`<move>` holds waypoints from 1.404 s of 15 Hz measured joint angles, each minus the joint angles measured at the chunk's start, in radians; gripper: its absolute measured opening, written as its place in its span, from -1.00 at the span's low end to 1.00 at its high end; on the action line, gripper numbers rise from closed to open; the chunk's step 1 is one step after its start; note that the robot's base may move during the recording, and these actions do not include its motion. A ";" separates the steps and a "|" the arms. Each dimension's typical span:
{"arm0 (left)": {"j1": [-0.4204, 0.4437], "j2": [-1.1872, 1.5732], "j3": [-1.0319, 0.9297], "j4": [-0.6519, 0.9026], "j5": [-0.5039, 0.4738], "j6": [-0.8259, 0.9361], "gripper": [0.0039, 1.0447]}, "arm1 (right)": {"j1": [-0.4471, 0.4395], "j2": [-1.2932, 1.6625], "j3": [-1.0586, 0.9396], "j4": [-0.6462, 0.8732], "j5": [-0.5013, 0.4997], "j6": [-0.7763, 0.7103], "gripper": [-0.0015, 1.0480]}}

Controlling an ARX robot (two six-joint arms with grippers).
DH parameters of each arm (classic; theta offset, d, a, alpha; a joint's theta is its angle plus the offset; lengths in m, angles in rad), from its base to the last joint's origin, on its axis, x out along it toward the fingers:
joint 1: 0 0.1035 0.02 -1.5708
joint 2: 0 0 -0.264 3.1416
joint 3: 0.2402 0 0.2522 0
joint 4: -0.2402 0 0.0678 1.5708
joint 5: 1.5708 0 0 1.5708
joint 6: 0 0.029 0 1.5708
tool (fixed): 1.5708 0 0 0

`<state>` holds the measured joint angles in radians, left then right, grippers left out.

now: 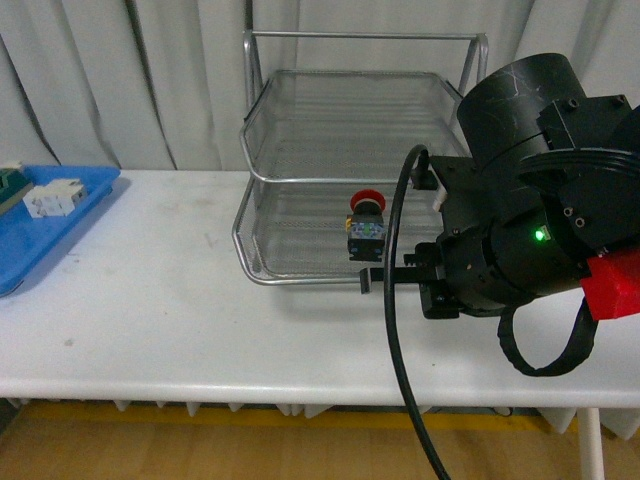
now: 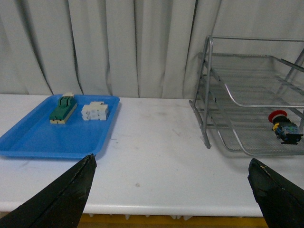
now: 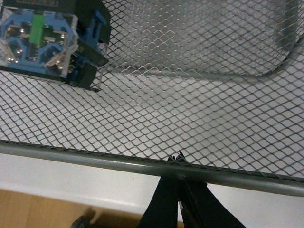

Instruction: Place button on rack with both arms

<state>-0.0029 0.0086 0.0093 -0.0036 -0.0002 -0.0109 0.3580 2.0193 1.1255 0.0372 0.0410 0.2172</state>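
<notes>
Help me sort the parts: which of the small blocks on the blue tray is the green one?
The green-and-cream block, nearer the tray's far-left corner in the left wrist view; the block beside it is white.

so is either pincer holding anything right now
Nothing is held. The button sits free on the rack; the right pincer is shut, the left pincer open.

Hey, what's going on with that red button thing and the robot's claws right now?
Left gripper open, empty. Right gripper shut, empty, at the rack's front rail. Button lying on the rack's middle tier. Nothing blocking.
</notes>
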 joint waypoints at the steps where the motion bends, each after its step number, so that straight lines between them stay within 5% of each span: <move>1: 0.000 0.000 0.000 0.000 0.000 0.000 0.88 | -0.009 0.010 0.025 0.000 0.002 0.000 -0.96; 12: 0.000 0.000 0.000 0.000 0.000 0.000 0.88 | -0.090 0.142 0.277 -0.092 0.024 -0.013 -0.96; 18: 0.000 0.000 0.000 0.000 0.000 0.000 0.88 | -0.117 0.130 0.247 -0.074 0.006 0.002 -0.96; 21: 0.000 0.000 0.000 0.000 0.000 0.000 0.88 | -0.125 -0.005 0.071 0.003 -0.095 0.055 -0.96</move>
<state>-0.0029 0.0086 0.0093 -0.0036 -0.0002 -0.0109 0.2333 2.0140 1.1965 0.0402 -0.0536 0.2722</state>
